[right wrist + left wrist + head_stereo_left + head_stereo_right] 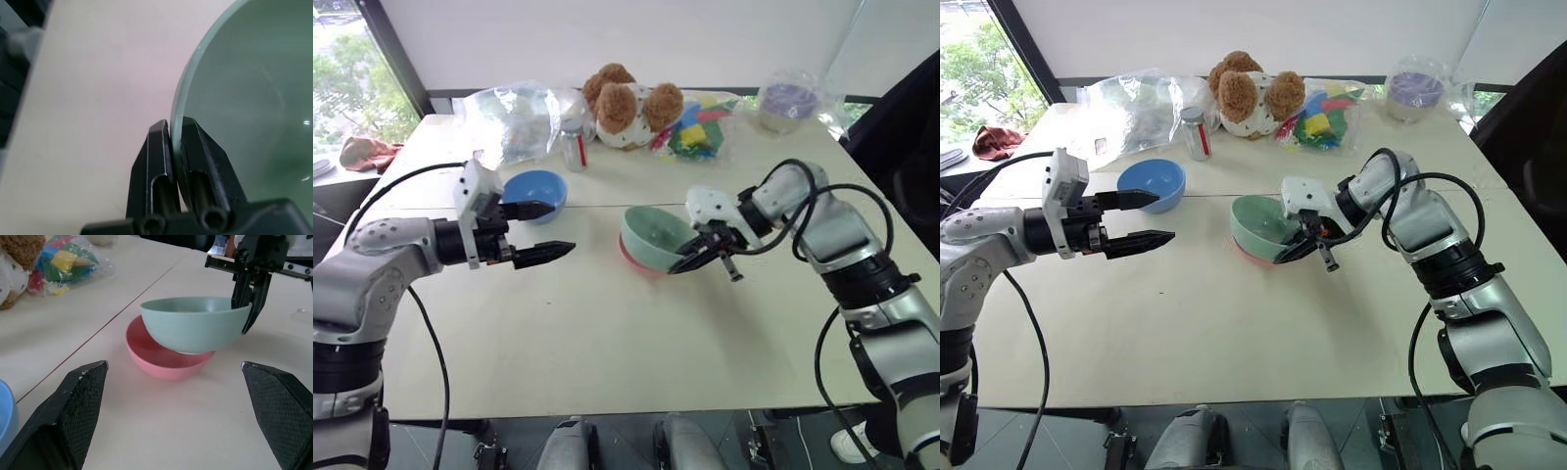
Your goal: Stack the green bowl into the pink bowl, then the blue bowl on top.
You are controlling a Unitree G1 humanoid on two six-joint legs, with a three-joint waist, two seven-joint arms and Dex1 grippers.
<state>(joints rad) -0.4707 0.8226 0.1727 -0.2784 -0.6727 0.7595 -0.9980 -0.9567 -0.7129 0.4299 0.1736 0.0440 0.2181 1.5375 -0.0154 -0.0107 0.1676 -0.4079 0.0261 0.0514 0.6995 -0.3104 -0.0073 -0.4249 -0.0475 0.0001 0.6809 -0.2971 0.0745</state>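
Note:
My right gripper (679, 264) is shut on the near rim of the green bowl (654, 235), one finger inside the bowl and one outside. The right wrist view shows this pinch (174, 128) on the rim. The green bowl hangs tilted, low over the pink bowl (155, 357), which rests on the table just beneath it; whether the two touch I cannot tell. The blue bowl (534, 190) sits upright on the table to the left. My left gripper (561, 227) hovers open beside the blue bowl, pointing toward the other two bowls, with nothing between its fingers.
At the back of the table are a brown teddy bear (625, 104), a bag of colourful blocks (697, 127), a small clear bottle (573, 147), a crumpled plastic bag (514, 117) and a bagged purple item (787, 101). A red cloth (367, 152) lies far left.

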